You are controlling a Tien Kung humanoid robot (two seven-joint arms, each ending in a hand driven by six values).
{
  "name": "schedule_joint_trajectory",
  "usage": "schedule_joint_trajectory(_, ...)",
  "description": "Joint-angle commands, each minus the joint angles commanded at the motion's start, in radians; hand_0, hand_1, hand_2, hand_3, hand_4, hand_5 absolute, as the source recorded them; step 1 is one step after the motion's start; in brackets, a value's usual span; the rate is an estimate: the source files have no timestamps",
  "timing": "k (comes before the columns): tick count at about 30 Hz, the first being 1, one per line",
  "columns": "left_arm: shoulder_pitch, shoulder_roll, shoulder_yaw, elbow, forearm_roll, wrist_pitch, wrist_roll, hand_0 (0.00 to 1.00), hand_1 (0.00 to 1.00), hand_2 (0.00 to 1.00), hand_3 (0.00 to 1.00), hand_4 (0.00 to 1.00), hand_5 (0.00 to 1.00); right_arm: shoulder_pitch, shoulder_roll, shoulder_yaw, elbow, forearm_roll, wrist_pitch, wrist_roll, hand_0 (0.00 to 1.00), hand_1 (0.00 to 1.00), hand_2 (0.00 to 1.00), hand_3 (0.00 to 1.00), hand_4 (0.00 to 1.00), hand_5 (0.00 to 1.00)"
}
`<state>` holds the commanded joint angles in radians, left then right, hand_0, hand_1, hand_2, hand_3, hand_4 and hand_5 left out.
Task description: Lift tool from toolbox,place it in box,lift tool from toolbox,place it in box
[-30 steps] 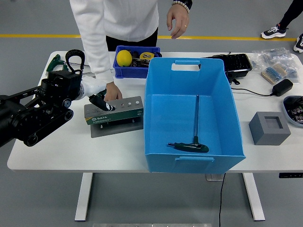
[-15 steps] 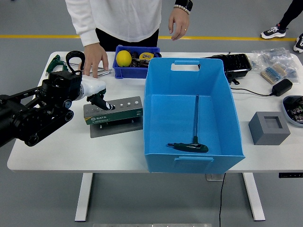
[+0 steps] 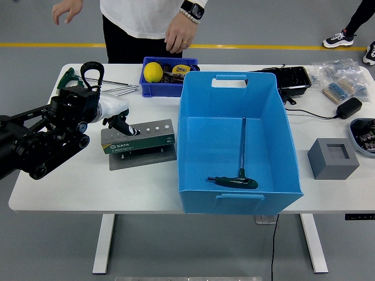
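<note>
The green tool holder [image 3: 143, 139] sits on a grey plate left of the big blue box [image 3: 234, 117]. No tool stands at the holder's left end. My left hand [image 3: 117, 114], white with dark fingers, is over that end. A T-handle wrench [image 3: 239, 175] lies on the floor of the blue box. My right arm is out of view. A person stands at the far side, one hand [image 3: 179, 38] hanging above the small blue bin, the other hand [image 3: 67, 9] raised at the top left.
A small blue bin [image 3: 167, 88] with a yellow ball [image 3: 153, 71] stands behind the holder. Loose tools [image 3: 117, 88] lie at the back left. A grey foam block [image 3: 333, 158], a black tray [image 3: 290, 79] and a power adapter [image 3: 350, 107] occupy the right side.
The person's hand left the holder, then the table, and the person stepped left. The holder slid slightly left under my left hand, which stays over it.
</note>
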<state>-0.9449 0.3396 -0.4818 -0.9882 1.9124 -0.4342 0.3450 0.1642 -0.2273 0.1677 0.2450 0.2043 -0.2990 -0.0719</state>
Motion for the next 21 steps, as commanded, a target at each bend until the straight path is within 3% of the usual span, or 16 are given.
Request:
schedule_joint_trajectory(1, 0.0, 0.001, 0.001, 0.001, 0.001, 0.002, -0.002, 0.381, 0.238, 0.232, 0.247, 0.814, 0.795, 0.0, 0.0, 0.0, 0.0, 0.0, 0.0, 0.0, 0.719, 0.693, 0.735, 0.553, 0.786, 0.707)
schedule_joint_trajectory(2, 0.0, 0.001, 0.001, 0.002, 0.002, 0.003, -0.003, 0.285, 0.192, 0.195, 0.214, 0.818, 0.722, 0.001, 0.0, -0.001, 0.0, 0.001, 0.0, 0.0, 0.719, 0.693, 0.735, 0.553, 0.786, 0.707)
schedule_joint_trajectory(8, 0.0, 0.003, 0.001, 0.012, 0.013, 0.007, -0.017, 0.285, 0.192, 0.195, 0.214, 0.818, 0.722, 0.001, -0.001, -0.002, 0.0, 0.004, 0.0, 0.002, 0.72, 0.694, 0.735, 0.552, 0.786, 0.708)
schedule_joint_trajectory(9, 0.0, 0.004, 0.001, 0.013, 0.015, 0.008, -0.019, 0.235, 0.158, 0.167, 0.201, 0.794, 0.551, 0.001, -0.001, -0.003, 0.0, 0.004, 0.001, 0.002, 0.72, 0.693, 0.735, 0.552, 0.786, 0.709)
schedule_joint_trajectory(14, 0.0, 0.005, 0.002, 0.014, 0.026, 0.014, -0.032, 0.235, 0.158, 0.167, 0.201, 0.794, 0.551, 0.001, -0.001, -0.003, 0.0, 0.005, 0.001, 0.002, 0.72, 0.693, 0.735, 0.552, 0.786, 0.709)
schedule_joint_trajectory(15, 0.001, 0.005, 0.002, 0.014, 0.029, 0.016, -0.037, 0.199, 0.124, 0.138, 0.176, 0.788, 0.487, 0.001, -0.001, -0.003, 0.0, 0.005, 0.001, 0.002, 0.721, 0.693, 0.735, 0.552, 0.786, 0.708)
schedule_joint_trajectory(20, 0.0, 0.005, 0.003, 0.013, 0.042, 0.028, -0.055, 0.199, 0.124, 0.138, 0.176, 0.788, 0.487, 0.001, -0.001, -0.003, 0.0, 0.004, 0.001, 0.002, 0.721, 0.693, 0.735, 0.552, 0.786, 0.708)
schedule_joint_trajectory(21, 0.0, 0.005, 0.002, 0.013, 0.045, 0.032, -0.06, 0.174, 0.104, 0.123, 0.153, 0.792, 0.445, 0.001, -0.001, -0.003, 0.0, 0.005, 0.001, 0.002, 0.72, 0.693, 0.735, 0.552, 0.786, 0.708)
